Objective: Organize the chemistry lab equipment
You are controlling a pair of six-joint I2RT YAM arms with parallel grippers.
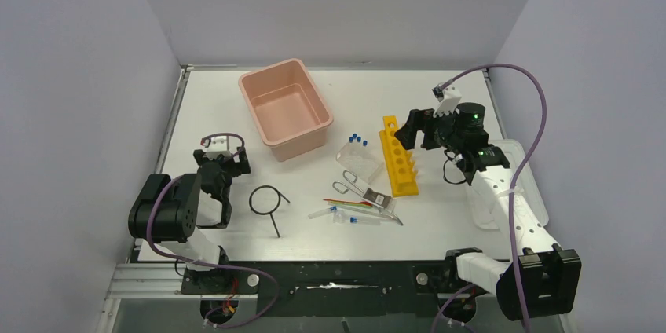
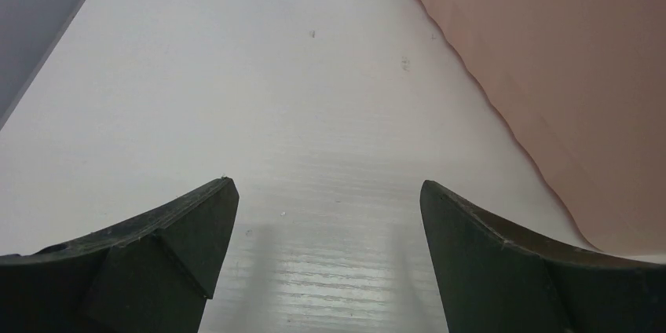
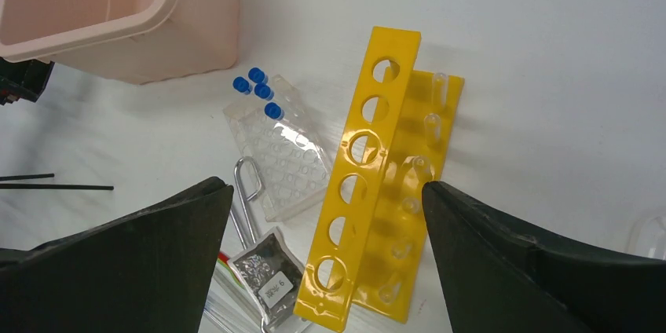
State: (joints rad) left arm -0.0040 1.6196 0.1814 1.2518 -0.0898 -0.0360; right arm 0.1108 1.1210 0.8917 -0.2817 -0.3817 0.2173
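Note:
The yellow holed rack point(image 1: 399, 155) lies in the middle right of the table, and my right gripper point(image 1: 414, 132) hovers open just above it; in the right wrist view the rack point(image 3: 369, 176) shows between the spread fingers of that gripper point(image 3: 326, 185). To the left of the yellow rack are the clear tube rack point(image 3: 279, 152) with blue-capped tubes point(image 3: 257, 88), the metal tongs point(image 1: 353, 186), a small packet point(image 3: 267, 274), thin coloured sticks point(image 1: 349, 203) and loose tubes point(image 1: 345, 217). The black wire ring point(image 1: 265, 199) lies nearer my left gripper point(image 1: 226, 159), which is open and empty point(image 2: 328, 192) over bare table.
The pink tub point(image 1: 284, 109) stands at the back centre, its wall point(image 2: 565, 74) close to the right of my left gripper. A white lid point(image 1: 514, 184) lies under my right arm by the right wall. Grey walls enclose the table on three sides.

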